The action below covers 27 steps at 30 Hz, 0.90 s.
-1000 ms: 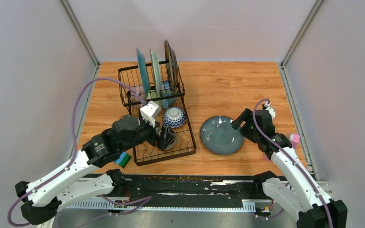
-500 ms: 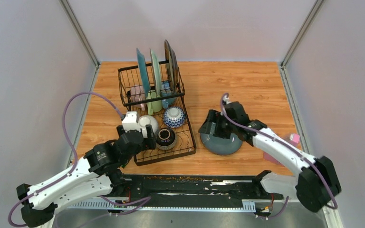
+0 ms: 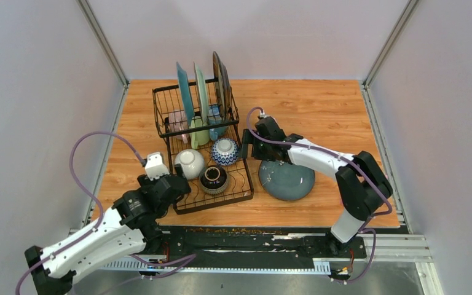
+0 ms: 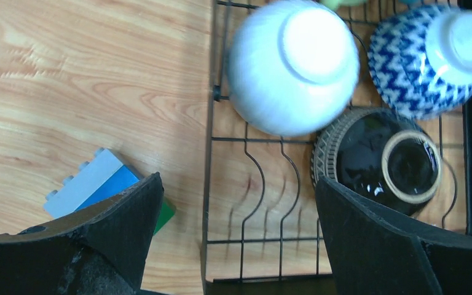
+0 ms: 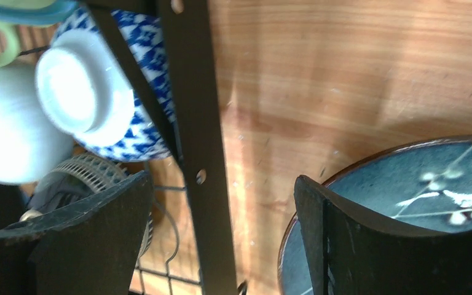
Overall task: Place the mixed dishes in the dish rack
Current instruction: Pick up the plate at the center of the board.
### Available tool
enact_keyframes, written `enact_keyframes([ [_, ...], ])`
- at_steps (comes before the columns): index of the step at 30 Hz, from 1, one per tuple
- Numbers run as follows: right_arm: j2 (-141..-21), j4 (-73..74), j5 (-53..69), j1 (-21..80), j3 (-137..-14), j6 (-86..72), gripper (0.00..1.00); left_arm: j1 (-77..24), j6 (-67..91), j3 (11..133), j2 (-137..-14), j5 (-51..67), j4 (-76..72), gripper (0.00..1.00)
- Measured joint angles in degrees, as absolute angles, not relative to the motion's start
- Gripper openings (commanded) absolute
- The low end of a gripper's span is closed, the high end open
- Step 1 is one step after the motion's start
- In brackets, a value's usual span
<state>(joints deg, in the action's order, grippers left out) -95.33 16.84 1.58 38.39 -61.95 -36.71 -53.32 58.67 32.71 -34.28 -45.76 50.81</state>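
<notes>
Wood tbl [image 3: 319,104], dish rack [image 3: 236,178], 1 plate [image 3: 287,181], toy bricks

My black wire dish rack [image 3: 233,181] sits left of the bench's [image 3: 319,104] middle: plates [image 3: 201,92] upright, three bowls [image 3: 214,178] upturned. A grey-blue plate [image 3: 286,180] lies flat beside it.

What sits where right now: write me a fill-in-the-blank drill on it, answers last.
The dark blue plate lies flat on the ____, outside the dish rack.
Upside down in the rack's lower tray sit ____ small bowls.
The left gripper hovers with its jaws ____.
Missing words: table; three; open.
</notes>
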Motion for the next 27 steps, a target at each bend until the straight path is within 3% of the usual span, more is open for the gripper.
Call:
enact_keyframes([
  [5,-98.8,14.7,-3.1,38.4,-62.3,-35.8,0.85,-41.3,53.2,27.5,-27.8,-37.4,44.5,1.00],
  [10,-101.7,11.4,-6.3,38.9,-63.7,-35.2,0.85,-33.6,47.5,24.2,-30.3,-26.9,36.9,1.00],
  [27,-101.9,2.8,-4.3,34.0,-60.2,-37.4,0.82,-28.4,34.1,26.3,-56.0,-9.6,17.3,1.00],
])
